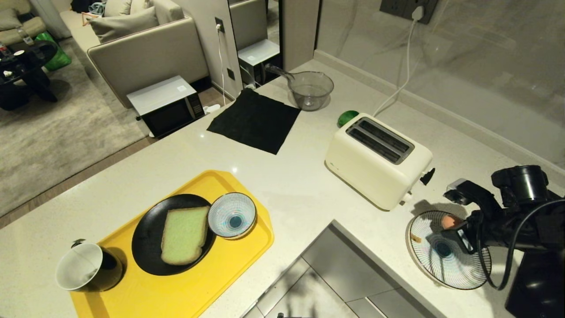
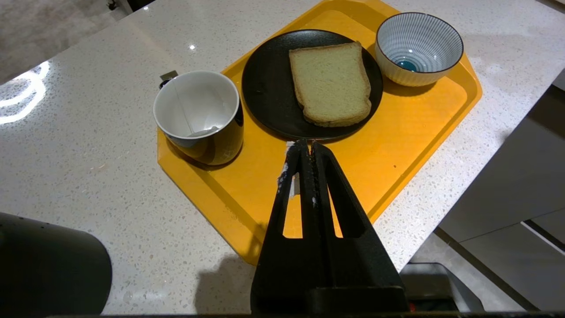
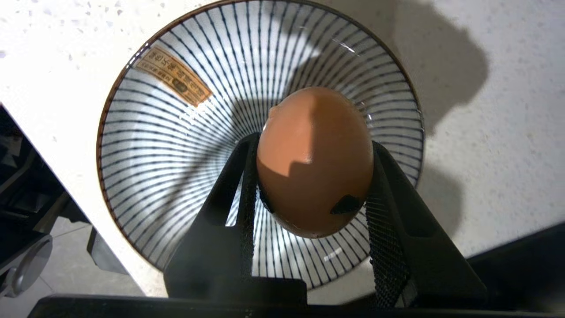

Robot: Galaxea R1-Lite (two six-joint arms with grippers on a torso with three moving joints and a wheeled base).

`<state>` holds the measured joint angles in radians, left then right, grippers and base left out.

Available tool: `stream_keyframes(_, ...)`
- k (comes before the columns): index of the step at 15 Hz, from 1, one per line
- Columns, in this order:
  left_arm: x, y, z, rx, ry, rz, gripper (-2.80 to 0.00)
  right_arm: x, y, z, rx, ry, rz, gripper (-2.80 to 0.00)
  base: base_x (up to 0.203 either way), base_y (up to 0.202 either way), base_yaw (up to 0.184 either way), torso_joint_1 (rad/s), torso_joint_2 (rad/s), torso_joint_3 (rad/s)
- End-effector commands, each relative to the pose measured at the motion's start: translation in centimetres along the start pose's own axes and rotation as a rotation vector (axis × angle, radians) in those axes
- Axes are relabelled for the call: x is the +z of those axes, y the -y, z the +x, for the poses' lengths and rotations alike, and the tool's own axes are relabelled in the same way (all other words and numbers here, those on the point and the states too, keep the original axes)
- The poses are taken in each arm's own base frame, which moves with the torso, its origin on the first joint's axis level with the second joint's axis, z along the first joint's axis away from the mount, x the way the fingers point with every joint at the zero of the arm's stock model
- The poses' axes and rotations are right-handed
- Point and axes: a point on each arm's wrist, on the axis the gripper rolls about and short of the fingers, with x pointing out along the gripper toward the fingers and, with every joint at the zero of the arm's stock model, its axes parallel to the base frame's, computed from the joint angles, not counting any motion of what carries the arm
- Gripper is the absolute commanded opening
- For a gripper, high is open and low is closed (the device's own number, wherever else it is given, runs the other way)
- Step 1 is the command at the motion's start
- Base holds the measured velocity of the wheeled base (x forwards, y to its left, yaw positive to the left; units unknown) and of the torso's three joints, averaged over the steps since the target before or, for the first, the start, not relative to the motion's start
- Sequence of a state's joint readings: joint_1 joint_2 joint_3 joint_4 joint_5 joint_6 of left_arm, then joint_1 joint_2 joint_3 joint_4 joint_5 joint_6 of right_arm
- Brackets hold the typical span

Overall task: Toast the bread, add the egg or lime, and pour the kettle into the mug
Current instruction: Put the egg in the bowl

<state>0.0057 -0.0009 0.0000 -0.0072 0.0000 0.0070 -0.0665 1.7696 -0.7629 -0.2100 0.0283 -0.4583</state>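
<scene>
The bread (image 1: 184, 234) (image 2: 330, 84) lies flat on a black plate (image 1: 148, 238) on the yellow tray (image 1: 229, 265). At the tray's left corner stands the mug (image 1: 84, 267) (image 2: 198, 115), a tea bag in it. My right gripper (image 3: 313, 141) (image 1: 454, 227) is shut on the egg (image 3: 314, 161) (image 1: 451, 221) and holds it above a striped plate (image 3: 176, 132) (image 1: 441, 274). The lime (image 1: 347, 117) sits behind the toaster (image 1: 379, 159). My left gripper (image 2: 304, 143) hangs shut and empty over the tray's near edge. A matte black shape (image 1: 536, 287) is behind my right arm; whether it is the kettle I cannot tell.
A blue-and-white striped bowl (image 1: 232, 215) (image 2: 418, 46) stands on the tray beside the black plate. A black cloth (image 1: 255, 119) and a glass jug (image 1: 311, 90) lie at the back. The counter is cut away between the tray and the striped plate.
</scene>
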Motion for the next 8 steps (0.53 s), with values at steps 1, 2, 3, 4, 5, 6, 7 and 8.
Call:
stream_keyframes(1,0.0,0.0,0.0,0.001,0.001,-0.001,-2.8,0.0,0.5,-2.4,-0.041,0.052,0.007,-2.8,0.0,0.0,0.0,0.0,0.0,0.0)
stream_keyframes(2,0.0,0.0,0.0,0.001,0.001,0.0,-2.8,0.1,0.9,-3.3,-0.065,0.073,0.016,-2.8,0.0,0.0,0.0,0.0,0.0,0.0)
stream_keyframes(3,0.0,0.0,0.0,0.0,0.001,-0.001,-2.8,0.2,1.4,-4.1,-0.093,0.095,0.027,-2.8,0.0,0.0,0.0,0.0,0.0,0.0)
stream_keyframes(4,0.0,0.0,0.0,0.0,0.001,-0.001,-2.8,0.3,2.0,-4.9,-0.122,0.116,0.04,-2.8,0.0,0.0,0.0,0.0,0.0,0.0)
stream_keyframes(5,0.0,0.0,0.0,0.0,0.001,0.001,-2.8,0.3,2.6,-5.8,-0.152,0.137,0.05,-2.8,0.0,0.0,0.0,0.0,0.0,0.0)
stream_keyframes(6,0.0,0.0,0.0,0.001,0.001,0.0,-2.8,0.3,3.0,-6.6,-0.179,0.158,0.057,-2.8,0.0,0.0,0.0,0.0,0.0,0.0)
stream_keyframes(7,0.0,0.0,0.0,0.0,0.001,0.0,-2.8,0.3,3.6,-7.4,-0.215,0.186,0.066,-2.8,0.0,0.0,0.0,0.0,0.0,0.0)
stream_keyframes(8,0.0,0.0,0.0,0.0,0.001,-0.001,-2.8,0.5,4.3,-8.1,-0.261,0.232,0.072,-2.8,0.0,0.0,0.0,0.0,0.0,0.0)
